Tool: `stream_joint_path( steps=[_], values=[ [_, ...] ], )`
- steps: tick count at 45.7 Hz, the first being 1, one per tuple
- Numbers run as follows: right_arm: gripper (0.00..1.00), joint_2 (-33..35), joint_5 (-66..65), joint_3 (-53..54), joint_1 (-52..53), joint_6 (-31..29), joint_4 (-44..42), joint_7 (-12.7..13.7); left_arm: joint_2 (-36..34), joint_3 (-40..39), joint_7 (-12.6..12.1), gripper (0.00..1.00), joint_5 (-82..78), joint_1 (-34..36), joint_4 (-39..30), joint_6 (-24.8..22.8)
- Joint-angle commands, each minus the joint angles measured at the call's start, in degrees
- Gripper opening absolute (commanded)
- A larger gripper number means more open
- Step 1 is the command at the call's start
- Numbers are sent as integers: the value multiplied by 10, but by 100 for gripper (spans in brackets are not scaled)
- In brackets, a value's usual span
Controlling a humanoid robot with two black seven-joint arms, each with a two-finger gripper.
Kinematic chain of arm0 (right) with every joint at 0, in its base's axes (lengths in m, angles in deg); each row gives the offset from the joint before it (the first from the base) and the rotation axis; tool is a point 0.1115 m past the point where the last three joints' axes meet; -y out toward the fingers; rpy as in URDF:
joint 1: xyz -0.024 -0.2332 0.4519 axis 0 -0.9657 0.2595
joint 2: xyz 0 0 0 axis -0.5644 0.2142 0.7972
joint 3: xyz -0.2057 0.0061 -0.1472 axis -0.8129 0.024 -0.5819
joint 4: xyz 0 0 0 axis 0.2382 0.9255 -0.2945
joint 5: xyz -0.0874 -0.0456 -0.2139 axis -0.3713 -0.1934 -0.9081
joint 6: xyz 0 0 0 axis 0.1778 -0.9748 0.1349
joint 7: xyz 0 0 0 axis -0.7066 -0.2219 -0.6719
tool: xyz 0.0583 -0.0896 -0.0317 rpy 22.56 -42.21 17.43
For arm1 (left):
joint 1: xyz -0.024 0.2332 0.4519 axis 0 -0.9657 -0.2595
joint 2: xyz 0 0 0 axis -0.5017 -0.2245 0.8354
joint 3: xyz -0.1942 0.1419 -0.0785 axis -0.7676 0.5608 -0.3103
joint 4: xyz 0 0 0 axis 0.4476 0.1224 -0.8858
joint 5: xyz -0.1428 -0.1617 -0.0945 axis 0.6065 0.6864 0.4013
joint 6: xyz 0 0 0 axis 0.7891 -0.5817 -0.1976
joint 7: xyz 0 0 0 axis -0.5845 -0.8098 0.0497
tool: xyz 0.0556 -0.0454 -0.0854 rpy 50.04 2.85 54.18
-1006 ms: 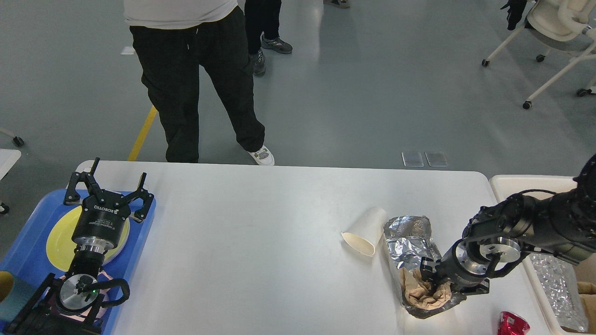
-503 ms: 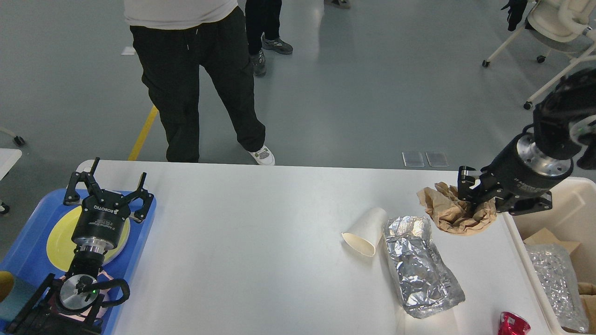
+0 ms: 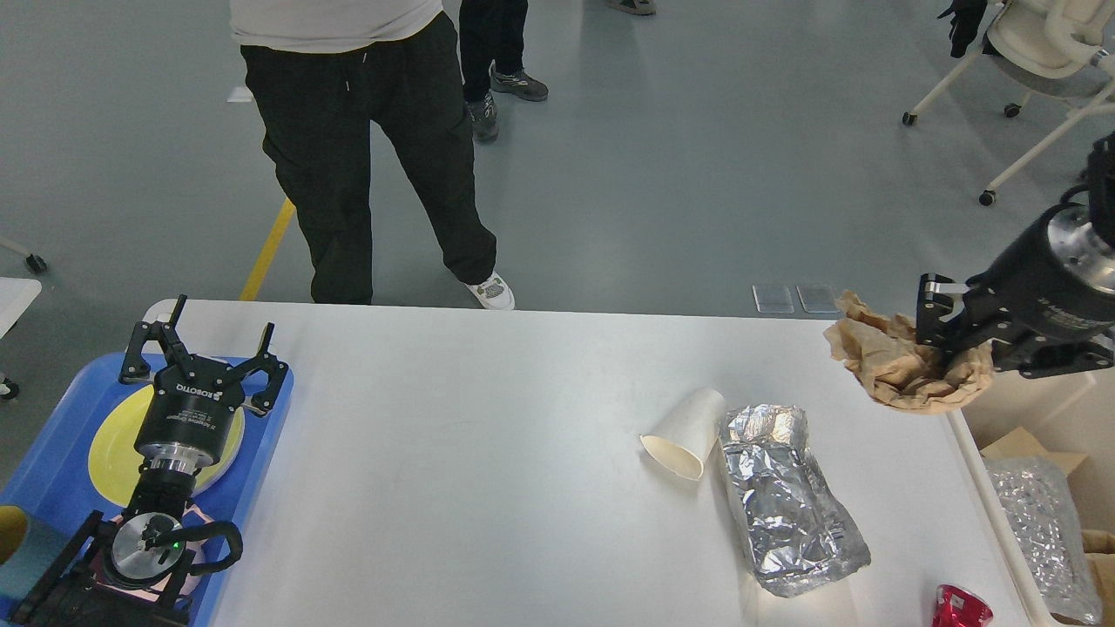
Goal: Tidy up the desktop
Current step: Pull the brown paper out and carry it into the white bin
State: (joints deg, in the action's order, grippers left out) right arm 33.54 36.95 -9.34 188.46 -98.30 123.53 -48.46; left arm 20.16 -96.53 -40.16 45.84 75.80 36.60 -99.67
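The white desktop (image 3: pixel 488 488) fills the lower half of the head view. My right gripper (image 3: pixel 945 344) hangs above its far right corner, shut on a crumpled brown paper (image 3: pixel 897 366) held in the air. On the desktop lie a white paper cup (image 3: pixel 684 433) on its side, a crumpled silver foil bag (image 3: pixel 784 501) beside it, and a red shiny piece (image 3: pixel 958 605) at the front right edge. My left gripper (image 3: pixel 200 348) stands open over the blue tray (image 3: pixel 52 461), holding nothing.
The blue tray carries a yellow plate (image 3: pixel 109 453). A cream bin (image 3: pixel 1045 488) at the right edge holds clear bubble wrap and cardboard. A person in black trousers (image 3: pixel 375 157) stands behind the table. Wheeled chairs (image 3: pixel 1037 61) stand at the far right.
My right gripper lifted the brown paper off the foil bag, then carried it up and to the right, towards the bin. The left arm has not moved.
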Motion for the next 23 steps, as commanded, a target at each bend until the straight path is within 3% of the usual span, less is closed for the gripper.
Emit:
stream_joint_path(
  steps=[1,8,11,23],
  values=[
    [0,85,-9,-27,-85,66,-64,-1,0,0,0,96,0,0,0,0],
    [0,149,-15,-9,-252,89,-228,-3,0,0,0,96,0,0,0,0],
    [0,147,-14,44,-385,98,-321,-4,0,0,0,96,0,0,0,0],
    [0,115,-11,215,-735,177,-616,-2,0,0,0,96,1,0,0,0]
  ],
)
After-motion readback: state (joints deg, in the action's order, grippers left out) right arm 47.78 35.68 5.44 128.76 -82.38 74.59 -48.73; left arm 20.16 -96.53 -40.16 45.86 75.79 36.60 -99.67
